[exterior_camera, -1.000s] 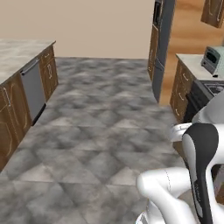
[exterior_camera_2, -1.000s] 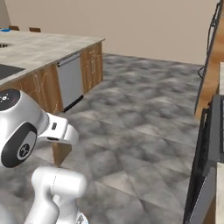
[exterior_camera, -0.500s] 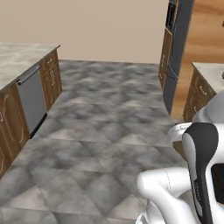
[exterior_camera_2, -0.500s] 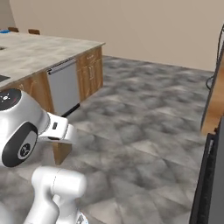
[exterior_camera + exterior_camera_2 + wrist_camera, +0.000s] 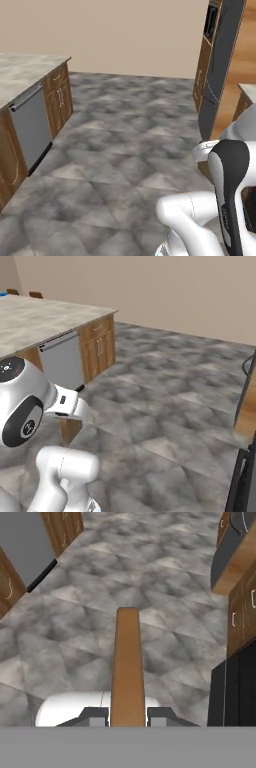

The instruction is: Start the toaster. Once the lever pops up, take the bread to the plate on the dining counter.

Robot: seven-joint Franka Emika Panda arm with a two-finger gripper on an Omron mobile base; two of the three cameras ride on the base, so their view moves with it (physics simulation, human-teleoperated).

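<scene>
Light-brown thin bread slice edge-on, clamped in hand | step: carry leg over grey floor | next: drive to beige marble dining surface, 10 o'clock.

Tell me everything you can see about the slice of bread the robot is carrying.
The thin light brown slice of toast is seen edge-on in the hand view, a narrow, smooth, evenly browned strip with a squared far end. It is clamped between the two dark fingertips of the tool, pointing straight ahead, above the grey tiled floor. Nothing else touches it.
</scene>
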